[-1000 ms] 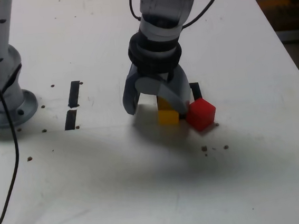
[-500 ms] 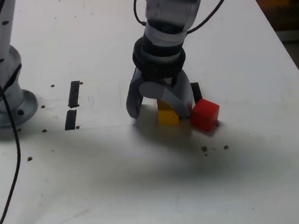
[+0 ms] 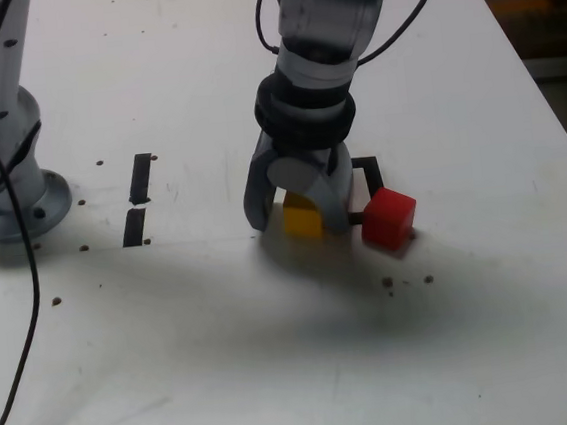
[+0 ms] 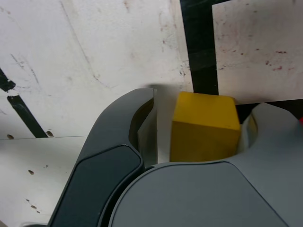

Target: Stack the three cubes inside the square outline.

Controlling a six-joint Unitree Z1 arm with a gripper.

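A yellow cube (image 3: 302,221) sits on the white table between the two fingers of my gripper (image 3: 297,221), which points straight down over it. In the wrist view one finger touches the yellow cube (image 4: 204,125), while a narrow gap shows between the cube and the other finger (image 4: 118,137). The gripper (image 4: 203,109) is partly closed around it, and the cube rests on the table. The red cube (image 3: 389,217) lies just to the exterior view's right of the gripper, apart from it. The square outline (image 3: 370,176) of black tape (image 4: 199,47) lies right behind both cubes, partly hidden by the gripper.
Two short black tape strips (image 3: 142,178) (image 3: 134,227) lie to the exterior view's left. A second arm's grey base (image 3: 5,189) stands at the far left, with a black cable (image 3: 32,297) trailing toward the front. Dark specks (image 3: 406,281) dot the table near the red cube.
The jaws have narrowed around the yellow cube, which slid a little toward the exterior view's left. More of the outline's corner now shows. The red cube was nudged slightly right earlier.
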